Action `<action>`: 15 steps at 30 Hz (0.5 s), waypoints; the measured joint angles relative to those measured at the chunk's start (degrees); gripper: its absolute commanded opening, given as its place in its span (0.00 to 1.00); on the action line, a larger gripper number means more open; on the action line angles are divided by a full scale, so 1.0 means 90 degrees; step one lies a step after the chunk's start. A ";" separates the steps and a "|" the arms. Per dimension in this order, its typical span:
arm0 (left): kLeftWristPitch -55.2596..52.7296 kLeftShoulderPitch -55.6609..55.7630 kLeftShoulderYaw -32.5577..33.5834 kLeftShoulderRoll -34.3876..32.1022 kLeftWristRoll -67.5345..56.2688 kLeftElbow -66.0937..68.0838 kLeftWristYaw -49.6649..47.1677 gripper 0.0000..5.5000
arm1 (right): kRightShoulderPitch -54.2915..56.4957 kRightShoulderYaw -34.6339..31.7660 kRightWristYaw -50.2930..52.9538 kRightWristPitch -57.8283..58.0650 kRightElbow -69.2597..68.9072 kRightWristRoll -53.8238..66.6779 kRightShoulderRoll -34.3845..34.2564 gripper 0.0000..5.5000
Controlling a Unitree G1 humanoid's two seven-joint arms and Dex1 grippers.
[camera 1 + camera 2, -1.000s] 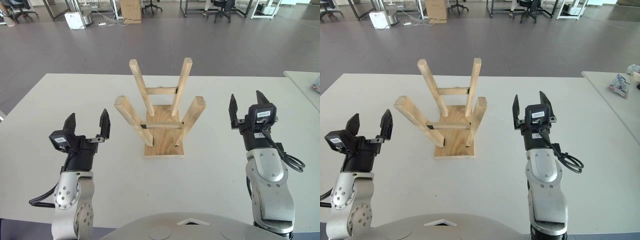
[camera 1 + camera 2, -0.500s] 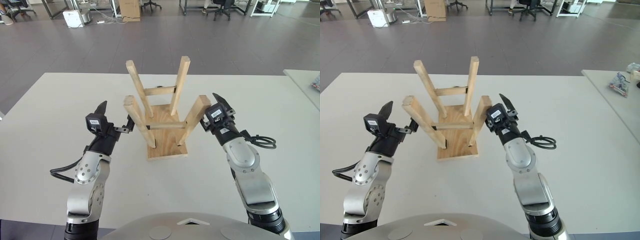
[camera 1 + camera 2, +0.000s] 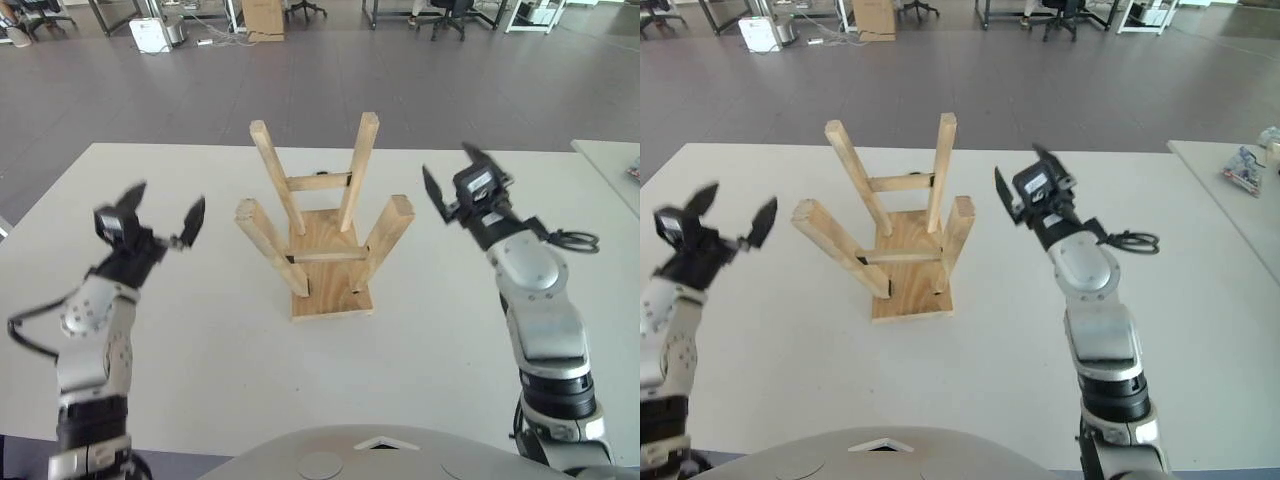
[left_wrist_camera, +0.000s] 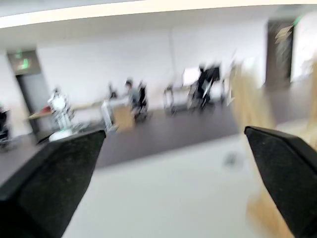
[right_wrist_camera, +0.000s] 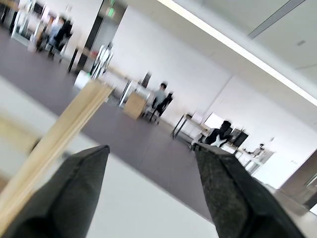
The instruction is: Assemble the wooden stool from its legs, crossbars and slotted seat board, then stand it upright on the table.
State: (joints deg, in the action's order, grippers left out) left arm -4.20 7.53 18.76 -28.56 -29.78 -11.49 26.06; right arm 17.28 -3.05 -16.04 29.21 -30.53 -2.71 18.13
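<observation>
At the centre of the white table (image 3: 430,330), the assembled wooden stool (image 3: 322,230) rests upside down on its seat board (image 3: 331,298), its four legs (image 3: 361,170) angled upward and joined by crossbars (image 3: 320,182). Left gripper (image 3: 166,202) and right gripper (image 3: 450,172) hover on either side, clear of the wood, each with fingers spread apart.

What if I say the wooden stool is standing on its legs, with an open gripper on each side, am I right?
Not quite. In the left eye view the wooden stool is upside down: its seat board lies on the table and its legs point up. The left gripper and right gripper are open, one on each side.
</observation>
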 measured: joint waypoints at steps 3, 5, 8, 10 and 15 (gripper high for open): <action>-0.1109 0.1590 -0.0005 -0.0204 -0.1171 -0.0741 -0.0456 0.95 | 0.1315 -0.0782 0.0083 0.0767 -0.0312 0.1254 -0.0436 0.58; -0.2069 0.2494 -0.0010 -0.0315 -0.2384 -0.1347 -0.1063 0.95 | 0.2228 -0.1369 0.0345 0.1491 -0.0689 0.2378 -0.0800 0.58; -0.3338 0.2539 -0.0134 -0.0497 -0.3970 -0.2212 -0.2008 0.95 | 0.2411 -0.1413 0.0610 0.2456 -0.1229 0.3256 -0.1038 0.58; -0.4006 0.1406 -0.0364 -0.0618 -0.4974 -0.2831 -0.2571 0.95 | 0.1382 -0.0797 0.0727 0.3124 -0.1516 0.3573 -0.1248 0.58; -0.3801 -0.0531 -0.0286 -0.0846 -0.5349 -0.3316 -0.2379 0.95 | -0.0034 -0.0004 0.1056 0.3386 -0.2076 0.3541 -0.1333 0.58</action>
State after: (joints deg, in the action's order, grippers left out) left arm -38.41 2.75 16.19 -36.18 -77.92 -41.33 4.65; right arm 16.97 -3.09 -6.53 59.68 -49.21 29.16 6.13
